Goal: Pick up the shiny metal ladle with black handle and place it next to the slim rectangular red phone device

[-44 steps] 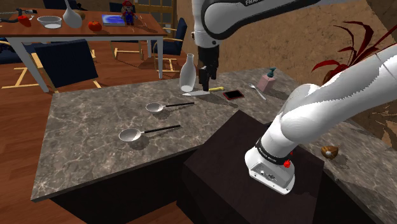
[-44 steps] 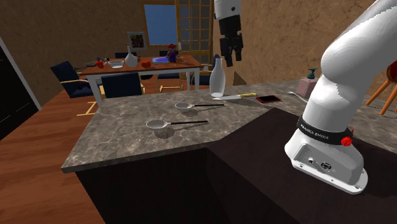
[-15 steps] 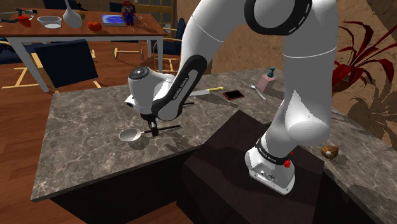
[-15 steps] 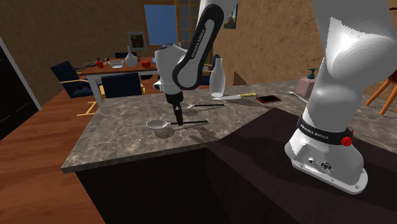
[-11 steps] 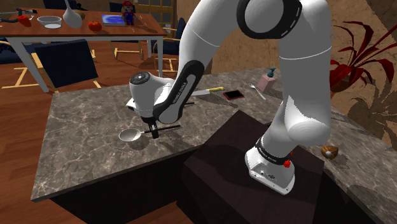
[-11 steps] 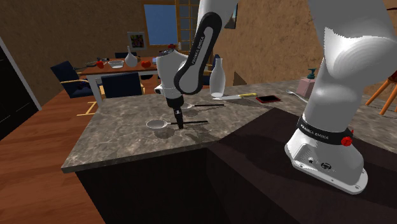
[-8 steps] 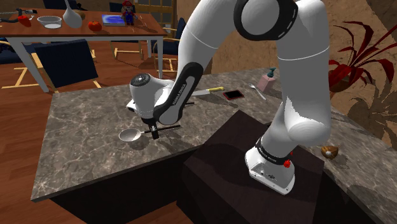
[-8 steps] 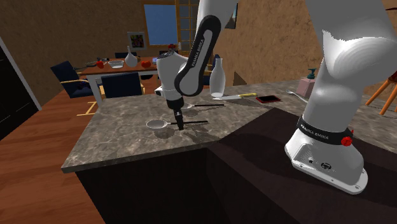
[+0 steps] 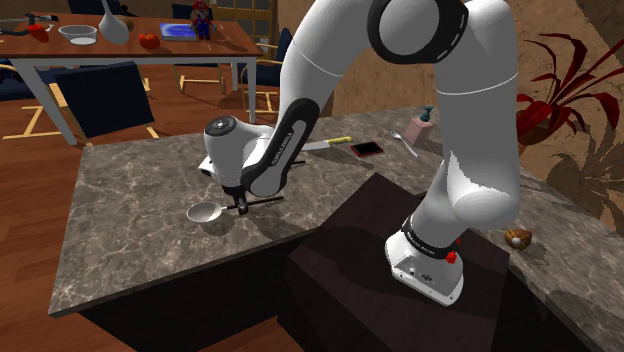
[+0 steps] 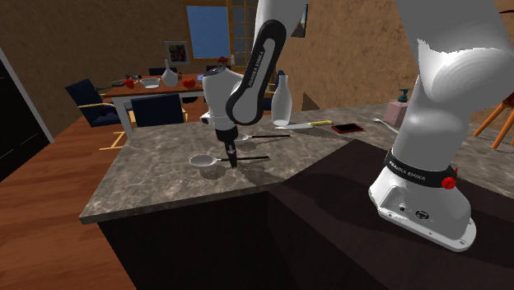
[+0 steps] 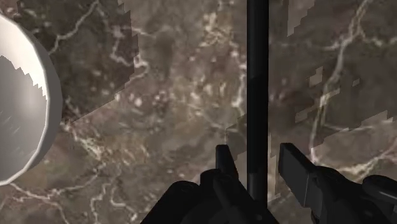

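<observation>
The gripper (image 11: 257,158) straddles the ladle (image 9: 204,212) handle on the counter (image 9: 130,225), fingers apart, holding nothing. Closing, lifting and carrying it to the phone (image 9: 367,149) remain.

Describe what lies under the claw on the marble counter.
Under the claw lies the ladle's black handle, running between the open fingers on the marble counter. The ladle's bowl sits off to one side. The claw's body covers the handle's near end.

Fingers (image 11: 294,167) now astride ladle handle (image 11: 257,76)
</observation>
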Controlling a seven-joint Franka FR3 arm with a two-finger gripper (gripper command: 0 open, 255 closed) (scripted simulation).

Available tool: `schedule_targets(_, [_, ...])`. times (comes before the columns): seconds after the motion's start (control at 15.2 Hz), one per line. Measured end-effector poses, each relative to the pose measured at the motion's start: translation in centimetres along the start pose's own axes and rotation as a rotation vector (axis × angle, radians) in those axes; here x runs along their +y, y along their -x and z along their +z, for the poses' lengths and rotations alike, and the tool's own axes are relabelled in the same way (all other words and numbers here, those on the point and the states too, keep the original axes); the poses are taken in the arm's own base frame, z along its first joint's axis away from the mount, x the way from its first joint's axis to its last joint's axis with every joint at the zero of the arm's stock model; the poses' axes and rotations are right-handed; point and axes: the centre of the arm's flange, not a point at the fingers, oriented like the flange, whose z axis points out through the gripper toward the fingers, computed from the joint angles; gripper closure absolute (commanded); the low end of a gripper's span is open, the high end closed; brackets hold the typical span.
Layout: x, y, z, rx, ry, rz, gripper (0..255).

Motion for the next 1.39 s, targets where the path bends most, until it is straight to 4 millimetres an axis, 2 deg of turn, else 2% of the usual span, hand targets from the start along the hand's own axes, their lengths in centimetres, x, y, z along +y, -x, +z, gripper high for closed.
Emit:
schedule_targets(0.13, [-0.4,-0.2,-0.1,0.000,-0.002,-0.007,255])
schedule_targets(0.59, [0.1,0.1,-0.2,0.000,0.000,0.003,255])
schedule_targets(1.39, [0.7,0.8,-6.1,0.000,0.001,0.003,255])
